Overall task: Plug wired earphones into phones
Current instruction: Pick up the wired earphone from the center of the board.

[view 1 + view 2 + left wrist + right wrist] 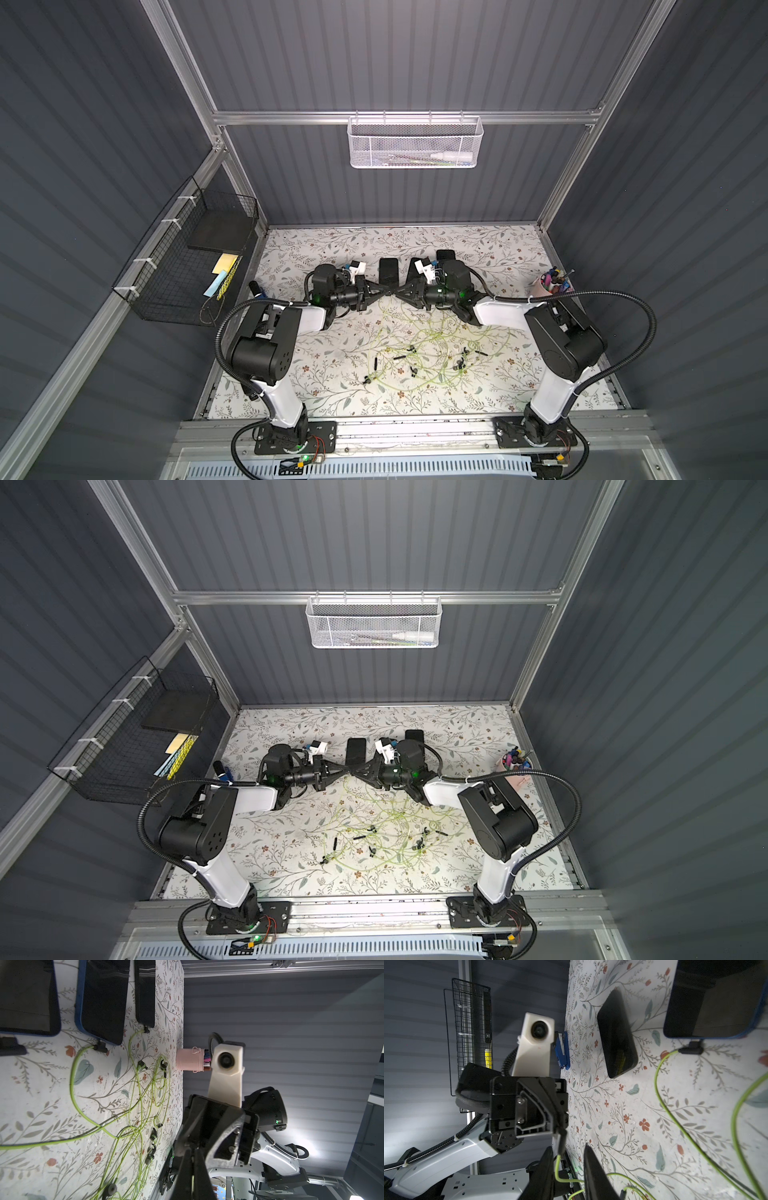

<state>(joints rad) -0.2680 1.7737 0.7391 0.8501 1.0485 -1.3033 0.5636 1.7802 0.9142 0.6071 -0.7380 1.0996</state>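
My two grippers meet tip to tip above the table's middle in both top views. The left gripper (390, 291) (192, 1150) is shut on a short black plug (561, 1138) of the wired earphones, and its green cable hangs down. The right gripper (398, 291) (568, 1147) is open, its fingers either side of that cable. The rest of the earphones (419, 353) (374, 833) lie tangled on the mat. Phones (388, 269) (446, 254) lie behind the grippers. A blue-cased phone (104, 999) has a plug (100, 1047) in it, as does a farther one (145, 991). Another phone (616, 1034) has none.
A pink cup of markers (548, 284) stands at the right edge. A blue-and-black device (255, 289) lies at the left edge. A black wire basket (187, 266) hangs on the left wall and a white mesh basket (415, 143) on the back rail.
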